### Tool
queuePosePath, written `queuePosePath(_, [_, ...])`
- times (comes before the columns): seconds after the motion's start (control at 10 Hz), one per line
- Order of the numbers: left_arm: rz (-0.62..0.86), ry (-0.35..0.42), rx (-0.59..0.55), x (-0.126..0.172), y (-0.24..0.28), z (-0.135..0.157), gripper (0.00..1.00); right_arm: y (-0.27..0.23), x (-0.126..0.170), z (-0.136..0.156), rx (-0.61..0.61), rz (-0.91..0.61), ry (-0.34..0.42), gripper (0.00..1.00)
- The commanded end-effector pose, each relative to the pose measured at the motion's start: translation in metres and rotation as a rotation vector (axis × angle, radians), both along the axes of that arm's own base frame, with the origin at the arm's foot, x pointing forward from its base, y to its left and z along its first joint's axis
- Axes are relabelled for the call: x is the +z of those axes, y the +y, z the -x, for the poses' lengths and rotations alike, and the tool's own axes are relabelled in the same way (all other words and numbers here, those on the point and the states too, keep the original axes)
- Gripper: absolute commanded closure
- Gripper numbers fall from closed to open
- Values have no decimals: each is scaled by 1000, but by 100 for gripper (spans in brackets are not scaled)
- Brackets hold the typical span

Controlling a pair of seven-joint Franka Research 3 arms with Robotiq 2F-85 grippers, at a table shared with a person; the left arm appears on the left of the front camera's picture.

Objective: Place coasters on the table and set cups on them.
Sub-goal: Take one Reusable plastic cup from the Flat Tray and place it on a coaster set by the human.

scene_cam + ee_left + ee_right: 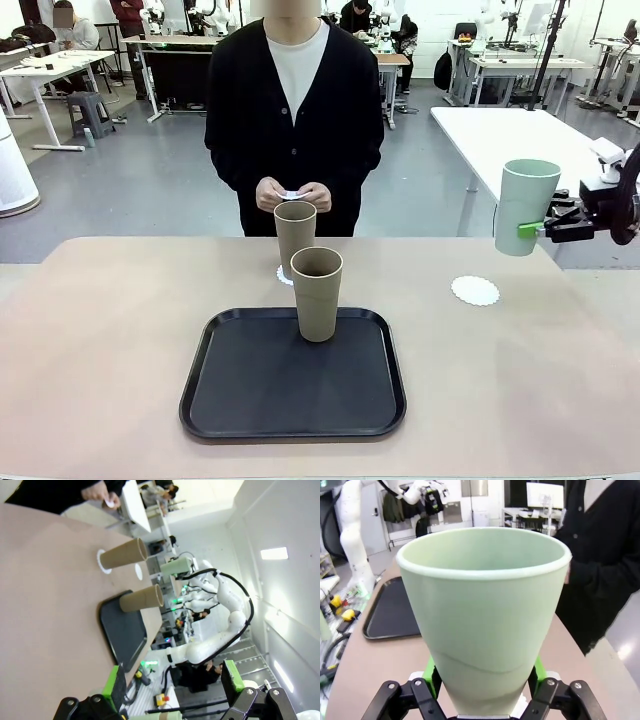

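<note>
Front view: mint cup in right tool near table edge

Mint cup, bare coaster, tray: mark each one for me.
mint cup (pixel 525 200), front view, middle of its side wall
bare coaster (pixel 475 290), front view, centre of the white disc
tray (pixel 270 392), front view, bare black floor in front of the tan cup

A lab: white worktables, equipment benches and a grey floor
</note>
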State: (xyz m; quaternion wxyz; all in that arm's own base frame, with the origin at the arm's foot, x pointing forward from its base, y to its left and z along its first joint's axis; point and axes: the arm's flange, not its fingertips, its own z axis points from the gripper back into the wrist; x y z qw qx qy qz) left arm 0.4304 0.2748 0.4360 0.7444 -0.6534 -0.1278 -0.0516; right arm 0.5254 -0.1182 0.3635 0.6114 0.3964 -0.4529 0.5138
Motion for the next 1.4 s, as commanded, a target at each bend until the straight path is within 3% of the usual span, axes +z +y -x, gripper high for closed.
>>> queuePosePath(0.0, [0,-2,-3,2,-1,0,0,1,-16,-8,112,-38,-43,19])
queuePosePath(0.2, [0,-2,-3,2,-1,0,0,10,-39,-11,186,-72,-50,19])
queuePosePath(0.5, [0,-2,-3,2,-1,0,0,12,-60,-21,205,-87,-41,19])
queuePosePath(1.0, [0,-2,-3,2,-1,0,0,21,-63,-14,169,-87,-25,19])
queuePosePath(1.3, [0,-2,-3,2,-1,0,0,22,-85,-29,135,-61,-4,19])
